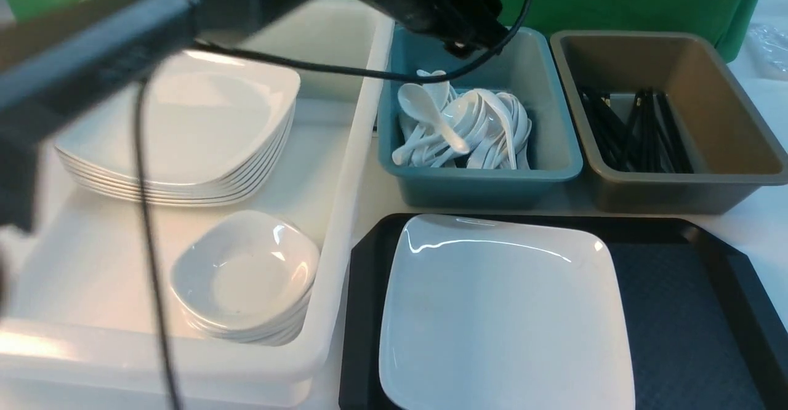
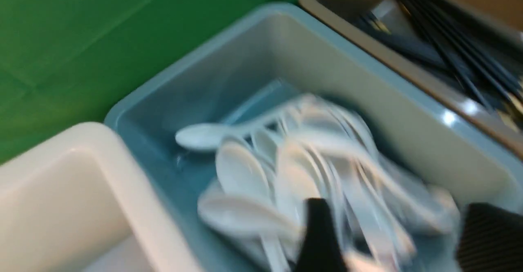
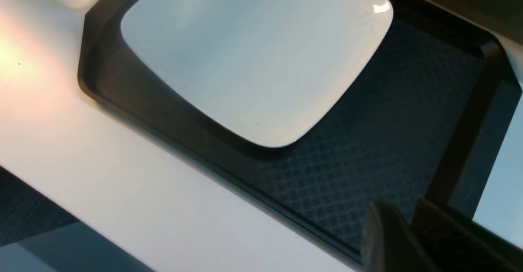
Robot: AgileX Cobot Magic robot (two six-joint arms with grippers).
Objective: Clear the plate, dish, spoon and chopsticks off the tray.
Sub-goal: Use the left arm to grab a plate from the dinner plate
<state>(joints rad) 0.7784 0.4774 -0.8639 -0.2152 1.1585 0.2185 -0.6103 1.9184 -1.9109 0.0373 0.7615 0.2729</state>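
The large white plate (image 1: 505,311) (image 3: 253,55) lies on the left half of the black tray (image 1: 677,311) (image 3: 388,121). No dish, spoon or chopsticks show on the tray. My left gripper (image 1: 468,40) (image 2: 402,239) hangs open over the teal bin (image 1: 554,151), nothing between its fingers. A white spoon (image 1: 431,114) lies across the pile of spoons (image 2: 294,170) below it. Black chopsticks (image 1: 634,130) lie in the brown bin (image 1: 726,120). A small dish (image 1: 246,274) tops a stack in the white tub (image 1: 345,151). My right gripper (image 3: 408,231) is partly open and empty above the tray's near right part.
A stack of large white plates (image 1: 184,127) fills the far end of the white tub. The left arm and its cable cross over the tub. Teal and brown bins stand side by side just behind the tray. Green cloth hangs behind them.
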